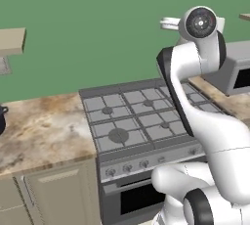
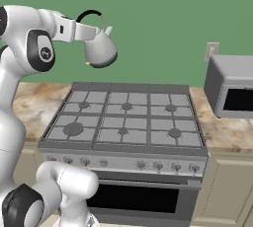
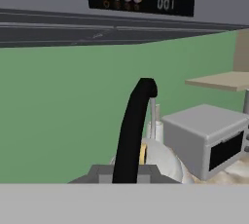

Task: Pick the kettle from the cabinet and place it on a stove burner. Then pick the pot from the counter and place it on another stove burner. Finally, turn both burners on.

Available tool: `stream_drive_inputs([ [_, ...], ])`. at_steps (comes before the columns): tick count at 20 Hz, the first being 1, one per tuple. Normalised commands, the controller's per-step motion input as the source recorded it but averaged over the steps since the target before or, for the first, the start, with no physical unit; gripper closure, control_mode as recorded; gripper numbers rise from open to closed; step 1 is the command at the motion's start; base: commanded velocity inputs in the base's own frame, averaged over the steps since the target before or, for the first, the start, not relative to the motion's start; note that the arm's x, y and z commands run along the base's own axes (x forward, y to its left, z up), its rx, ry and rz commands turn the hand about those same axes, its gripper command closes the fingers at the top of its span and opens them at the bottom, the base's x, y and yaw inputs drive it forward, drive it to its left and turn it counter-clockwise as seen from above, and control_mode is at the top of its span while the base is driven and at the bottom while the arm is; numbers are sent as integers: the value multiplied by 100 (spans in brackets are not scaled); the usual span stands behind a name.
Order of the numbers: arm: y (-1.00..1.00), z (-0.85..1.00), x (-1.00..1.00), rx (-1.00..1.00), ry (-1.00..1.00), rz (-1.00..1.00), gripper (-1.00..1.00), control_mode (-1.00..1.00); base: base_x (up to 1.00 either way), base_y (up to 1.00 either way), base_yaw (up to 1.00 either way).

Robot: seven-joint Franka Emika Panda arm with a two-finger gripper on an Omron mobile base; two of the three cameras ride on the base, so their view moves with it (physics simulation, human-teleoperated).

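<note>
Jaws clamped on the black handle of the kettle (image 2: 101,49), the gripper (image 2: 93,32) holds it high above the range (image 2: 123,117), so no burner is loaded and the pot (image 1: 1,118) waits on the counter (image 1: 44,126).

the marbled counter (image 2: 217,132) is split by the grey range (image 2: 123,122); a microwave (image 2: 231,87) is carried at the right.

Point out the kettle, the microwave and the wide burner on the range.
kettle (image 2: 100,49): right base view, on its silver dome body.
microwave (image 2: 232,92): right base view, on its grey front face.
wide burner (image 2: 73,129): right base view, on the round cap at the range's front left.
</note>
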Motion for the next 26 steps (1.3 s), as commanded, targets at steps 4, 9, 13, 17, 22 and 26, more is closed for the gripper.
stream_drive_inputs([
  [4,0,0,0,0,0,0,100,100,16,-31,4],
  [9,0,0,0,0,0,0,100,100,18,-37,2],
  [13,0,0,0,0,0,0,100,100,14,-35,0],
  [17,0,0,0,0,0,0,100,100,6,-18,0],
  [22,0,0,14,0,0,0,100,-100,0,-2,0],
  [26,0,0,43,0,1,0,100,-100,0,0,0],
])
